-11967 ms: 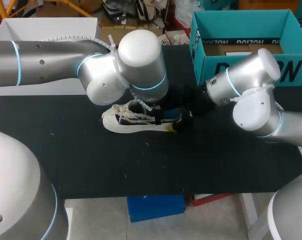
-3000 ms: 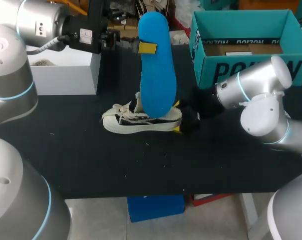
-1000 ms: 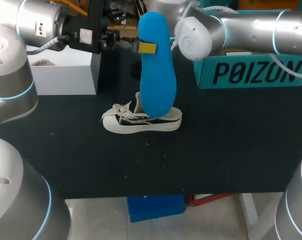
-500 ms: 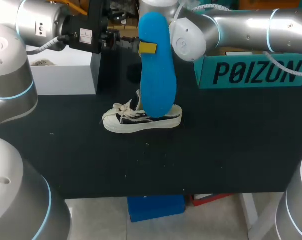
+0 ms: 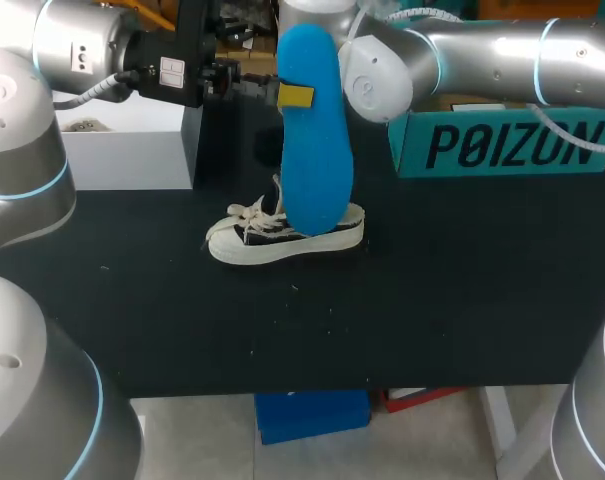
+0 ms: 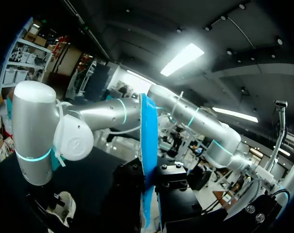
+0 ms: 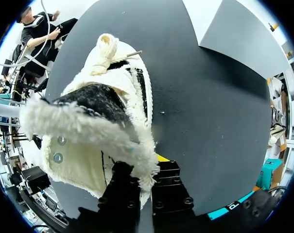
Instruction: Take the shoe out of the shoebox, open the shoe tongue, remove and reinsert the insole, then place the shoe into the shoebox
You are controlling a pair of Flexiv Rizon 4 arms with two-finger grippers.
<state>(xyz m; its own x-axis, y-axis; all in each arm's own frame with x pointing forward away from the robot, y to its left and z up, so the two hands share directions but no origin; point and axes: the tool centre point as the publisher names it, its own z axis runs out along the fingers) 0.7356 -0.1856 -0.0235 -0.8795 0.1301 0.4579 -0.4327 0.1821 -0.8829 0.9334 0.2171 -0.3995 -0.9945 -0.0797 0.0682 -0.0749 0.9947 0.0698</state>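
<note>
Shoe (image 5: 282,238) and insole (image 5: 315,130) are apart at this point. The shoe sits on its sole on the black table (image 5: 432,300), toe towards the robot's left, its white laces loose at the front. From the right wrist camera you look straight down into it: the fleecy collar of the shoe (image 7: 83,155) runs in between the two fingers of the right gripper (image 7: 144,177), which press on that edge from both sides, so the claw is clamped on the shoe. From overhead that claw is hidden behind the insole; only the right arm (image 5: 482,60) shows, reaching in across the top. The blue insole stands nearly upright in the air above the shoe, well clear of the table, pinched near its upper end by the left gripper (image 5: 282,92). Seen from the left wrist, the insole (image 6: 147,145) is edge-on, squeezed between the fingers of that claw (image 6: 149,189). The teal shoebox (image 5: 502,145) stands at the table's far right, a white box (image 5: 102,150) at the far left.
</note>
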